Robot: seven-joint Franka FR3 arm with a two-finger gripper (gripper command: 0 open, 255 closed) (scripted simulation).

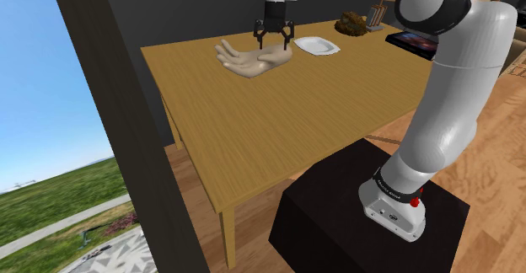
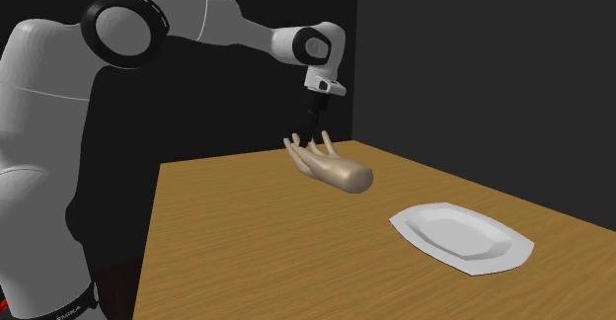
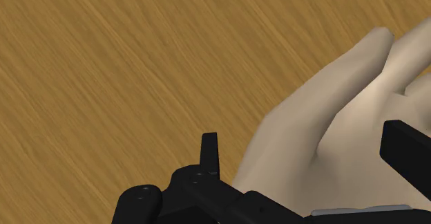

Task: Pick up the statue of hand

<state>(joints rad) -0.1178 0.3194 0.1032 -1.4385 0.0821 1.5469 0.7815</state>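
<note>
The hand statue (image 1: 249,59) is beige and lies flat on the wooden table (image 1: 278,120), its fingers pointing toward the shoulder view's left. My black gripper (image 1: 275,37) hangs open just above its wrist end. Seen from the second exterior view, the gripper (image 2: 314,135) comes straight down over the statue (image 2: 336,170). Through the wrist camera, the statue (image 3: 338,119) lies between the two spread fingertips (image 3: 211,153) of the gripper (image 3: 307,150). The fingers do not clasp it.
A white plate (image 1: 316,46) lies close to the statue at the shoulder view's right, also seen as the plate (image 2: 459,234). Further back sit a brown lumpy object (image 1: 350,24) and a dark tablet (image 1: 413,41). A dark post (image 1: 126,128) stands beside the table.
</note>
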